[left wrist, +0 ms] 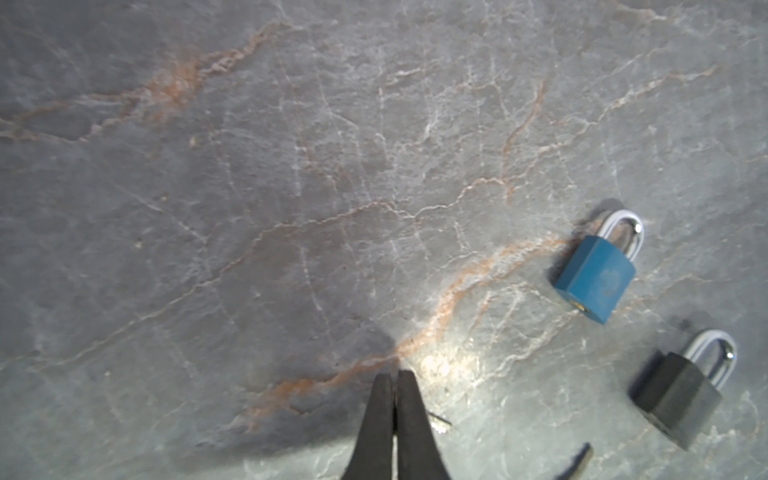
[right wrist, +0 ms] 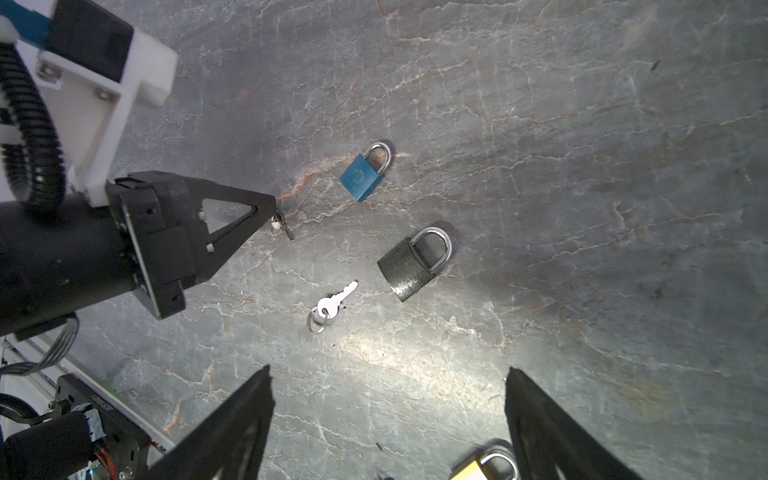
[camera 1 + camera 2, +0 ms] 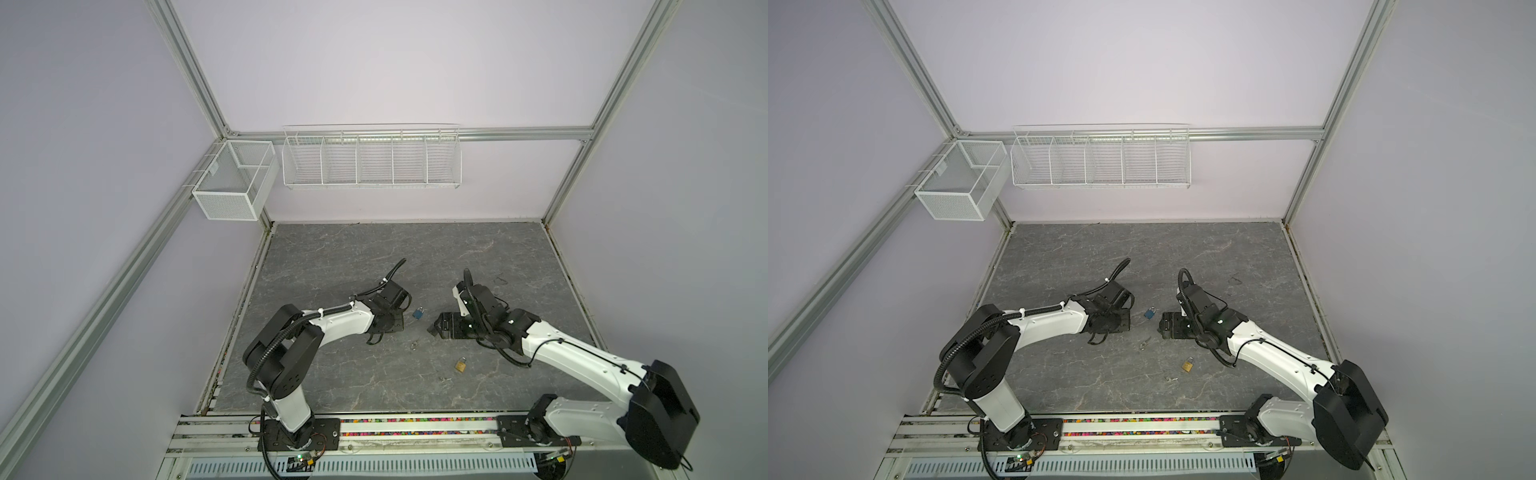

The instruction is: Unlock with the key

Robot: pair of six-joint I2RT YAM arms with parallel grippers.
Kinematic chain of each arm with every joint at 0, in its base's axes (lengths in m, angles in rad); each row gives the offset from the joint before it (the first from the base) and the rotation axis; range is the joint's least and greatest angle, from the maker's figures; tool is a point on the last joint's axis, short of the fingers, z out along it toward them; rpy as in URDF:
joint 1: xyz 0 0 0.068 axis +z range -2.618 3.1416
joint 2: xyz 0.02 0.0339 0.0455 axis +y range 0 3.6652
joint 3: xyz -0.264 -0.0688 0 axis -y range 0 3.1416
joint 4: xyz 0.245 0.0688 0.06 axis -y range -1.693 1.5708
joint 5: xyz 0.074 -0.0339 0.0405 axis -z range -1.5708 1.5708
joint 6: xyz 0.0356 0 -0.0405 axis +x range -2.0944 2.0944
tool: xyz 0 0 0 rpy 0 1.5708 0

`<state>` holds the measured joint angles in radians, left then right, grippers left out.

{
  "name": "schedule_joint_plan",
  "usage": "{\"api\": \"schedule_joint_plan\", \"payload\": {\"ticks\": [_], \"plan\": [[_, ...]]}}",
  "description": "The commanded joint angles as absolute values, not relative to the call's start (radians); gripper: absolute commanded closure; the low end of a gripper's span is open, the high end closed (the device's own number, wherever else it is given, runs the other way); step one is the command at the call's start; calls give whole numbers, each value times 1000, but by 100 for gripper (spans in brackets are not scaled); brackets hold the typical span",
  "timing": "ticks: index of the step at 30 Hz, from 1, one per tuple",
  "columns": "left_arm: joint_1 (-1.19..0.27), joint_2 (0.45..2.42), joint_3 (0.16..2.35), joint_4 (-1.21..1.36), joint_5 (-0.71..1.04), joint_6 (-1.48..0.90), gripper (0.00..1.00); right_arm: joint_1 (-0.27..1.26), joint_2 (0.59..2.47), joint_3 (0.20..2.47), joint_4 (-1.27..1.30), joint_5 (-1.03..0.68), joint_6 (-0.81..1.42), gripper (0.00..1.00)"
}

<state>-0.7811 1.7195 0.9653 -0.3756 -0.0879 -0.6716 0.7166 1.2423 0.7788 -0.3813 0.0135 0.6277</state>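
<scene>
We saw left gripper (image 1: 395, 374) pinch small key (image 2: 286, 228), blue padlock (image 3: 419, 313) (emblem unreadable) at its three o'clock; right gripper (image 2: 388, 370) spread.

On table (image 3: 332, 257), from ringed key (image 3: 414, 345): padlock 1 (image 3: 419, 312) behind, padlock 2 (image 2: 409, 270) just beside, padlock 3 (image 3: 460, 364) in front, rightward.

My workplace, a robotics lab cell: aluminium frame (image 3: 196, 79), plain lilac walls (image 3: 395, 62), wire baskets (image 3: 372, 166) hung at the back, both my arms (image 3: 340, 322) bolted beside a stone-patterned table (image 3: 374, 249).
</scene>
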Motion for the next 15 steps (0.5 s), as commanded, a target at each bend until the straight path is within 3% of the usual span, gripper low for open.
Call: {"api": "schedule_joint_plan", "payload": {"ticks": [1,7,13,15], "plan": [[-785,1666,983,-391,-90,-659,100,729,1236,761,-328,2,609,11],[-784,1585,993,-412,-114,-639,100,732,1192,733,-245,-17,558,11],[-784,1487,1067,-484,-99,-590,100,741,1200,745,-147,-73,451,1],[-784,1458,1102,-518,-90,-585,100,752,1201,749,-109,-63,419,2]]}}
